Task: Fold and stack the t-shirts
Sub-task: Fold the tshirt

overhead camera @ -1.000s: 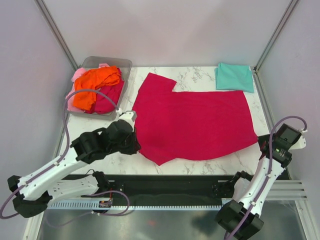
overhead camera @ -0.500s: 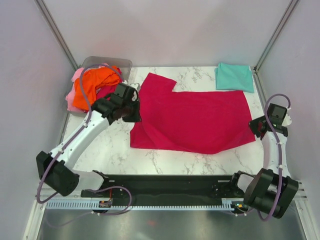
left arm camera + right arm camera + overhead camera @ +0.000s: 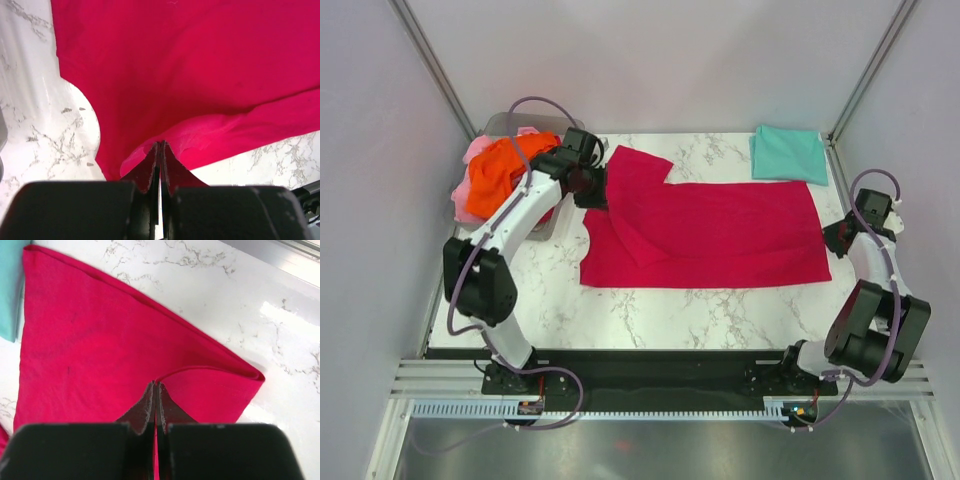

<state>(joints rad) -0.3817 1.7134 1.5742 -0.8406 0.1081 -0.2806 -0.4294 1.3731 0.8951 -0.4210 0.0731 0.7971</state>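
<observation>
Surface: white stone look with grey veins, shiny in spots.
Walls: plain pale grey-purple on three sides.
Posts: thin metal, at the back corners.
Light: soft, bright, even.

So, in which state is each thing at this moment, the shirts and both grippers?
crimson t-shirt: spread on the table, partly folded over, pinched at both ends.
teal t-shirt: folded square, flat at the far right corner.
orange t-shirt: crumpled, on the heap at the bin.
pale pink t-shirt: crumpled, beneath the orange one.
left gripper: shut on the crimson t-shirt.
right gripper: shut on the crimson t-shirt.
</observation>
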